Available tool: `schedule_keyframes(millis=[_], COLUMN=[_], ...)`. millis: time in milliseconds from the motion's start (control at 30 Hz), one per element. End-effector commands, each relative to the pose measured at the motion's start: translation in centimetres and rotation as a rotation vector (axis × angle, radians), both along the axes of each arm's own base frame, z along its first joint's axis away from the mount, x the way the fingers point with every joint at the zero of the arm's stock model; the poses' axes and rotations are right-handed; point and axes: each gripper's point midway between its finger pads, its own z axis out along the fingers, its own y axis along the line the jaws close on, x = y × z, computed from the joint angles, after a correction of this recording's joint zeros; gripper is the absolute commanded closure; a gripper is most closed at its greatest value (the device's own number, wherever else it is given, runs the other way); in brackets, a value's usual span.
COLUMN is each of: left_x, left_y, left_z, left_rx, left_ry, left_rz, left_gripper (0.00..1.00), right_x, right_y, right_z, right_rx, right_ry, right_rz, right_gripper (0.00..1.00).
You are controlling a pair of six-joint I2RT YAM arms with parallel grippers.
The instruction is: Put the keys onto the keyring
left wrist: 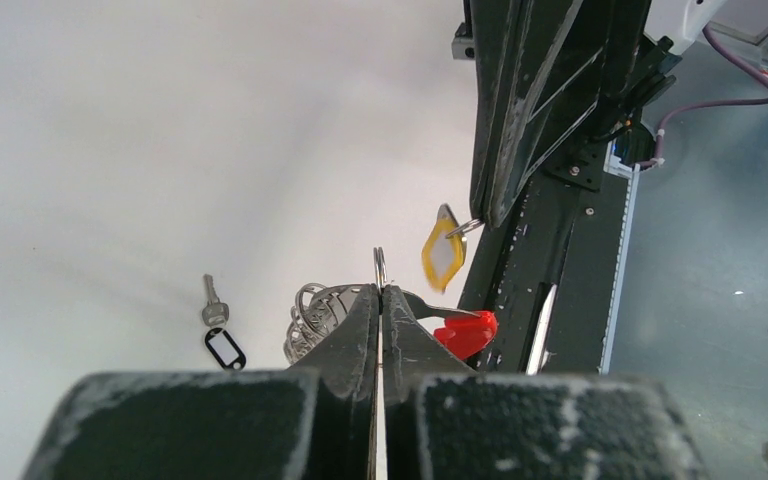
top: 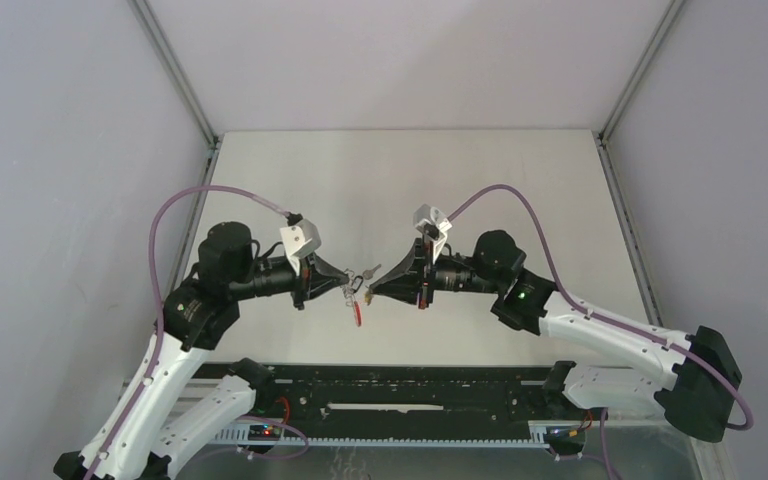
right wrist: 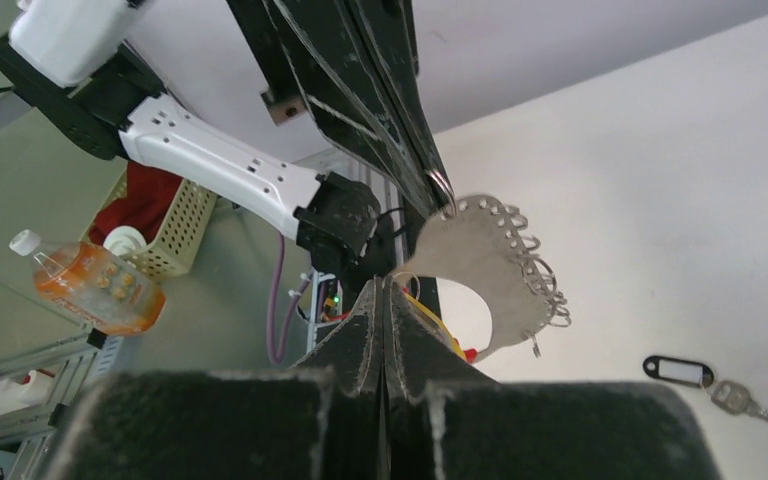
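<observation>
My left gripper (left wrist: 381, 288) is shut on one silver wire ring (left wrist: 380, 266) of the keyring and holds it above the table. The bunch of rings (left wrist: 310, 315) and the red band (left wrist: 465, 331) hang beside its fingers. My right gripper (right wrist: 385, 282) faces it, shut on the yellow-tagged key. The yellow tag (left wrist: 442, 250) dangles from the tips of its fingers (left wrist: 490, 205), and the key blade is hidden. The two gripper tips nearly meet in the top view, left gripper (top: 346, 284) and right gripper (top: 368, 292). The black-tagged key (left wrist: 218, 330) lies on the table.
The black-tagged key also shows in the right wrist view (right wrist: 720, 385), to the right below the band (right wrist: 470, 255). A black rail (top: 410, 385) runs along the near table edge. Off the table are an orange bottle (right wrist: 90, 285) and a yellow basket (right wrist: 175, 230).
</observation>
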Motion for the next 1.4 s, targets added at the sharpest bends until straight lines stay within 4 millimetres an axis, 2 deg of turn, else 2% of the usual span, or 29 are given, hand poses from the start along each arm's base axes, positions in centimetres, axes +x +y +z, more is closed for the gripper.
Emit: schedule_keyframes(millis=[0, 100, 233, 333, 633, 767, 867, 1067, 1267, 1367], left_x=[-0.1, -0.1, -0.1, -0.2, 0.0, 0.0, 0.1, 0.3, 0.1, 0.0], left_y=[-0.2, -0.2, -0.1, -0.1, -0.2, 0.0, 0.2, 0.6, 0.6, 0.6], left_z=[0.5, 0.4, 0.3, 0.2, 0.2, 0.1, -0.1, -0.5, -0.3, -0.3], left_rx=[-0.005, -0.003, 0.0, 0.0, 0.001, 0.006, 0.017, 0.037, 0.033, 0.032], left_ry=[-0.047, -0.044, -0.049, -0.047, -0.052, -0.057, -0.068, -0.08, -0.075, -0.076], left_rz=[-0.021, -0.022, -0.014, -0.016, -0.018, -0.009, 0.002, 0.022, 0.017, 0.016], left_gripper=[1.0, 1.0, 1.0, 1.0, 1.0, 1.0, 1.0, 1.0, 1.0, 1.0], right_x=[-1.1, -1.0, -0.4, -0.4, -0.4, 0.4, 2.3, 5.8, 8.8, 9.6], right_y=[0.0, 0.2, 0.2, 0.1, 1.5, 1.3, 0.2, -2.7, -4.3, -4.4], right_z=[4.0, 4.5, 3.7, 3.9, 4.7, 3.7, 1.2, -6.7, -14.2, -16.0], right_rx=[0.076, 0.085, 0.054, 0.058, 0.075, 0.039, -0.04, -0.2, -0.345, -0.342], right_ry=[-0.033, -0.028, -0.005, 0.0, 0.048, 0.061, 0.077, 0.146, 0.189, 0.222], right_rz=[0.038, 0.043, 0.025, 0.029, 0.067, 0.029, -0.07, -0.304, -0.491, -0.501], right_gripper=[1.0, 1.0, 1.0, 1.0, 1.0, 1.0, 1.0, 1.0, 1.0, 1.0])
